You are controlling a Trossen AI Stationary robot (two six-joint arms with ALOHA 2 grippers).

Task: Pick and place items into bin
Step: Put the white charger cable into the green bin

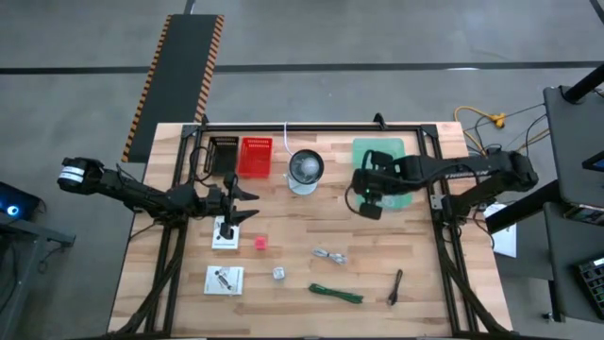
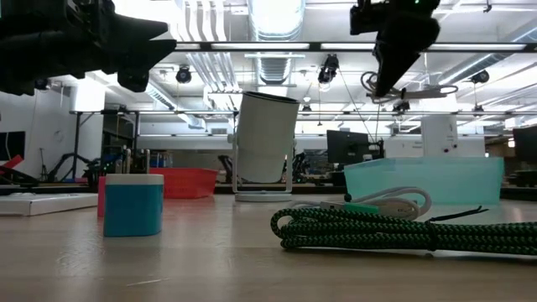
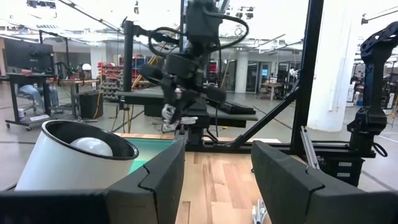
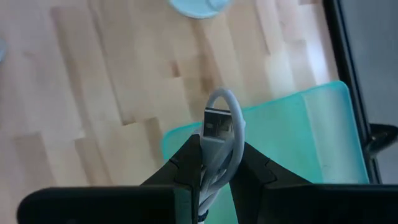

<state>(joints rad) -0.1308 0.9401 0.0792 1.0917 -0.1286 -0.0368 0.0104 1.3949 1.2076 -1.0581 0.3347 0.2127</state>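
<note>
My right gripper (image 4: 219,149) is shut on a looped grey-white USB cable (image 4: 225,118), raised over the near-left corner of the teal bin (image 1: 379,156) (image 4: 298,137). My left gripper (image 1: 247,203) (image 3: 217,168) is open and hangs raised above one white card (image 1: 225,232), touching nothing. On the table lie a second white card (image 1: 225,280), a tiny red cube (image 1: 260,243), a tiny blue cube (image 1: 279,273) with a white top, a bundled grey-white cable, a bundled green cord (image 1: 335,294) and a dark stick (image 1: 395,286). My right gripper pinches the folded cable between its two fingers (image 4: 186,158), coming from above. The USB plug (image 4: 216,124) and the bend of the loop (image 4: 235,109) stick out past the fingertips. The cable is lifted clear of the table and the bin.
A round white lamp (image 1: 305,170) stands between the two grippers. A red basket (image 1: 255,156) and a dark basket (image 1: 224,151) sit at the far edge. A black frame (image 1: 311,125) runs along the table's far side and both flanks.
</note>
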